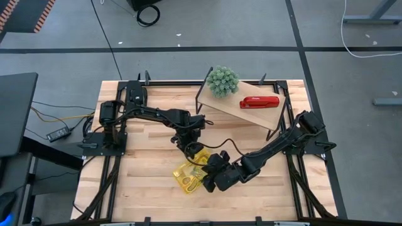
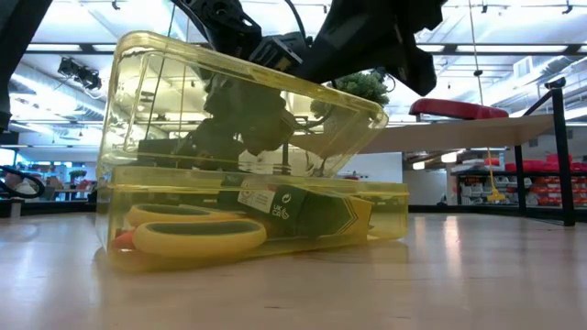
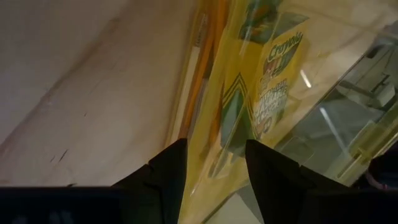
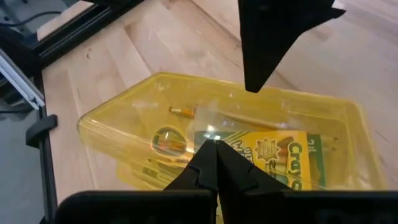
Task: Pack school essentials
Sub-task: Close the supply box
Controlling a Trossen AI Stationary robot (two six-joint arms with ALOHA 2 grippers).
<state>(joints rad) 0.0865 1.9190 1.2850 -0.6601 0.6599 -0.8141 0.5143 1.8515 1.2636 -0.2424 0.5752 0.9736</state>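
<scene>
A clear yellow box [image 1: 187, 177] stands on the table's near middle, its lid [image 2: 248, 82] sitting tilted, higher at the table's left. Inside lie the yellow-handled scissors [image 2: 197, 234], the green-and-yellow crayon box [image 4: 280, 155] and an orange pencil [image 4: 183, 112]. I cannot make out the pen, eraser or notepad. My left gripper [image 3: 216, 174] is at the box's far side, part open astride its edge. My right gripper [image 4: 214, 158] is shut over the lid, coming from the right. My left gripper comes from above, pointing down, at the box's far rim [image 3: 214, 134]. One finger [image 3: 165, 177] is on the outer, table side and the other [image 3: 270, 177] over the lid, with yellow plastic filling the gap. Whether it has the lid's edge or the wall, I cannot tell. My right gripper touches the lid's top [image 4: 211, 134] with its shut fingertips, slanting down from the table's near right. The lid stays tilted on the base under it.
A raised wooden shelf [image 1: 251, 116] stands at the far right of the table with a round green plant [image 1: 223, 80] and a red stapler [image 1: 259, 102] on it. Bare wood lies to the left of the box and along the near edge.
</scene>
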